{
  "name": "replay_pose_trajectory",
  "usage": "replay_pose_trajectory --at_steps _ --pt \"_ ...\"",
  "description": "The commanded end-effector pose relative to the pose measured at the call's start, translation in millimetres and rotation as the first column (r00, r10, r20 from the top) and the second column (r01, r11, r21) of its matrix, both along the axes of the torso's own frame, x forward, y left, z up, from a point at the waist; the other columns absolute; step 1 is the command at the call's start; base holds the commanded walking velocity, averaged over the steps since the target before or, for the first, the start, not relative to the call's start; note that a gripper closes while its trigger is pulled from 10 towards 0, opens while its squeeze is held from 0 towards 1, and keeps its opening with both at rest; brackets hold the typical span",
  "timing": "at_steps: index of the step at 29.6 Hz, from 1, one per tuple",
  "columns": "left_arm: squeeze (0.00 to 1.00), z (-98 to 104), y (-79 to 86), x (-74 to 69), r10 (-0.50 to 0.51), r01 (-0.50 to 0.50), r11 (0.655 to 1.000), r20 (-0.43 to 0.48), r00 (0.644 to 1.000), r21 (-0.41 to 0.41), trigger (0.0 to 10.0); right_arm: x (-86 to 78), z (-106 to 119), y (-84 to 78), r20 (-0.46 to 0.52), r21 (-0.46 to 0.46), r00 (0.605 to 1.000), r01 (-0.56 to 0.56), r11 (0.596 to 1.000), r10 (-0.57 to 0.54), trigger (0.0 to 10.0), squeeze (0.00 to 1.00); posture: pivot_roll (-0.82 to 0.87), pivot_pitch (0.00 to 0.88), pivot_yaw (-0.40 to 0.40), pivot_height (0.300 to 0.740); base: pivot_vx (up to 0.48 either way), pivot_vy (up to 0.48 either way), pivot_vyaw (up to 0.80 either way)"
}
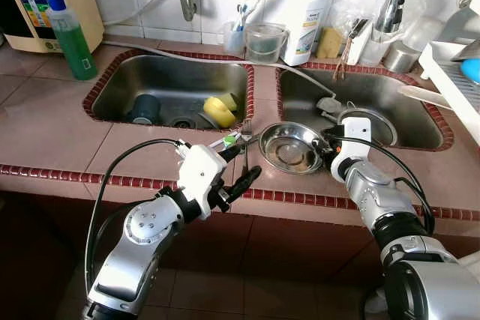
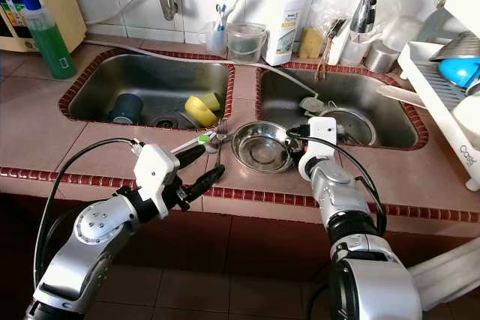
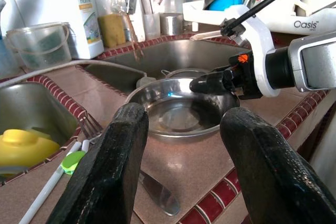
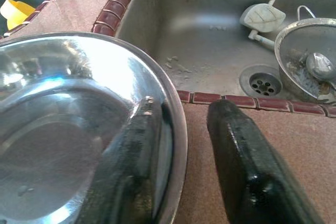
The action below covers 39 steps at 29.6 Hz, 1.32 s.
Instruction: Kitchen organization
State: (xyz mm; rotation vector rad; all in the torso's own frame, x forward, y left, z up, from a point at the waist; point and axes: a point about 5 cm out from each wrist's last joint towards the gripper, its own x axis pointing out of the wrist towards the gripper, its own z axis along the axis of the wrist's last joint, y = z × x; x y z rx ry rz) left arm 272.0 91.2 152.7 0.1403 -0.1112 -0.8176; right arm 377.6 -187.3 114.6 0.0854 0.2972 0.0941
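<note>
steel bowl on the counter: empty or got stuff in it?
Empty: the bowl shows a bare shiny bottom. Right gripper straddles its rim, one finger inside.

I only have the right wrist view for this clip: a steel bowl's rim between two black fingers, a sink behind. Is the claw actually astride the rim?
Observer: Yes. In the head view the right claw sits at the steel bowl's right edge, one finger inside the rim, one outside, a gap showing.
Operator: Where is the bowl standing?
Observer: On the tiled counter, in front of the divider between the two sinks.
Operator: What is the other arm doing?
Observer: The left claw is open, low at the counter's front edge left of the bowl, near a fork and a white-and-green utensil.
Operator: Anything in the left sink?
Observer: A yellow cup and a dark cup.
</note>
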Motion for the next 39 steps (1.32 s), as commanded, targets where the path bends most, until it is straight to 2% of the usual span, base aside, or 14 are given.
replay_pose_trajectory --at_steps 1,19,22,24,27,34,35,39 --pt "0.0 6 -2.3 -0.5 -0.01 0.01 1.0 0.023 1.0 -0.002 10.0 1.0 1 -6.4 -0.004 -0.003 1.0 0.027 1.0 -0.027 0.0 0.0 -0.05 0.07 -0.049 0.74 0.0 0.0 0.0" --pt "0.0 8 -2.4 0.2 -0.008 0.008 1.0 0.034 0.999 0.001 10.0 2.5 4 0.6 0.022 0.009 1.0 0.006 1.0 -0.006 0.0 0.0 -0.04 0.049 -0.056 0.74 0.0 0.0 0.0" --pt "0.0 8 -2.2 0.5 -0.006 0.006 1.0 0.036 0.999 0.001 10.0 3.7 9 5.0 0.071 0.024 0.997 -0.017 1.0 0.015 0.0 0.0 -0.04 0.039 -0.059 0.74 0.0 0.0 0.0" --pt "0.0 9 -1.1 1.5 -0.001 0.001 1.0 0.04 0.999 0.002 10.0 5.3 19 9.6 0.163 0.05 0.986 -0.049 0.998 0.04 0.0 0.0 -0.04 0.037 -0.06 0.74 0.0 0.0 0.0" --pt "0.0 9 0.3 2.6 0.002 -0.003 1.0 0.041 0.999 0.004 10.0 6.0 29 10.6 0.245 0.086 0.968 -0.071 0.994 0.049 0.0 0.0 -0.04 0.032 -0.061 0.74 0.0 0.0 0.0" --pt "0.0 11 6.0 8.6 0.025 -0.026 1.0 0.053 0.998 0.009 10.0 7.5 48 7.2 0.355 0.105 0.935 -0.059 0.993 0.018 0.0 0.0 -0.03 0.027 -0.061 0.74 0.0 0.0 0.0" --pt "0.0 15 10.7 14.0 0.047 -0.047 0.999 0.064 0.997 0.006 10.0 7.2 60 6.6 0.427 0.103 0.904 -0.064 0.993 0.014 0.0 0.0 -0.04 0.023 -0.061 0.74 0.0 0.0 0.0" --pt "0.0 24 21.7 27.0 0.102 -0.101 0.995 0.087 0.991 -0.014 10.0 4.7 81 8.9 0.545 0.071 0.838 -0.065 0.995 0.016 0.0 0.0 -0.04 0.011 -0.061 0.74 0.0 0.0 0.0"
